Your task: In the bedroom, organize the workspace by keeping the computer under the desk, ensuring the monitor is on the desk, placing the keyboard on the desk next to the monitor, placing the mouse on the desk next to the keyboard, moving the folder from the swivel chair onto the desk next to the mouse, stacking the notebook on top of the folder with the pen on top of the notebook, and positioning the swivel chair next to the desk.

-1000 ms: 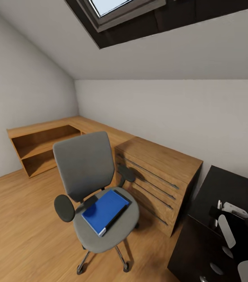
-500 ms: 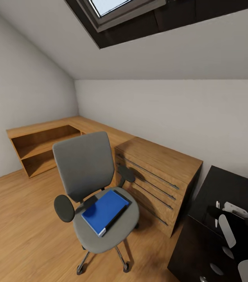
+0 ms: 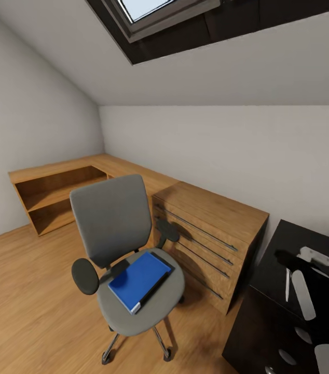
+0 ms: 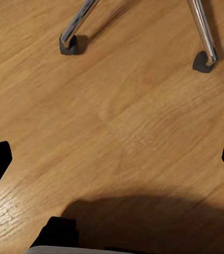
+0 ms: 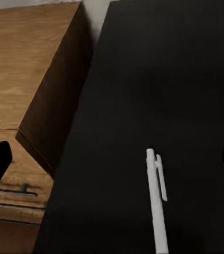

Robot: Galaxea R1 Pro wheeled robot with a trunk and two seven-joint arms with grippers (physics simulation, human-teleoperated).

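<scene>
The grey swivel chair [image 3: 115, 228] stands on the wood floor with the blue folder [image 3: 138, 279] flat on its seat. At the lower right is the black desk [image 3: 299, 241]. The pale pen [image 3: 287, 284] lies flat on it, seen close in the right wrist view as pen [image 5: 157, 203]. My right gripper [image 3: 315, 256] hovers just beyond the pen, and the right gripper [image 5: 112, 161] is open with nothing between its fingers. My left gripper [image 4: 112, 159] is open over the floor near the chair's castors [image 4: 69, 45]. Computer, monitor, keyboard, mouse and notebook are out of view.
A wooden drawer chest [image 3: 211, 234] stands between the chair and the desk, against the back wall. Low wooden shelving [image 3: 55, 195] runs along the corner at the left. A skylight [image 3: 154, 15] sits in the sloped ceiling. Open floor lies left of the chair.
The right gripper has moved forward past the pen. The pen, which stood by the fingers before, now lies flat and free on the desk. Chair and folder are unmoved.
</scene>
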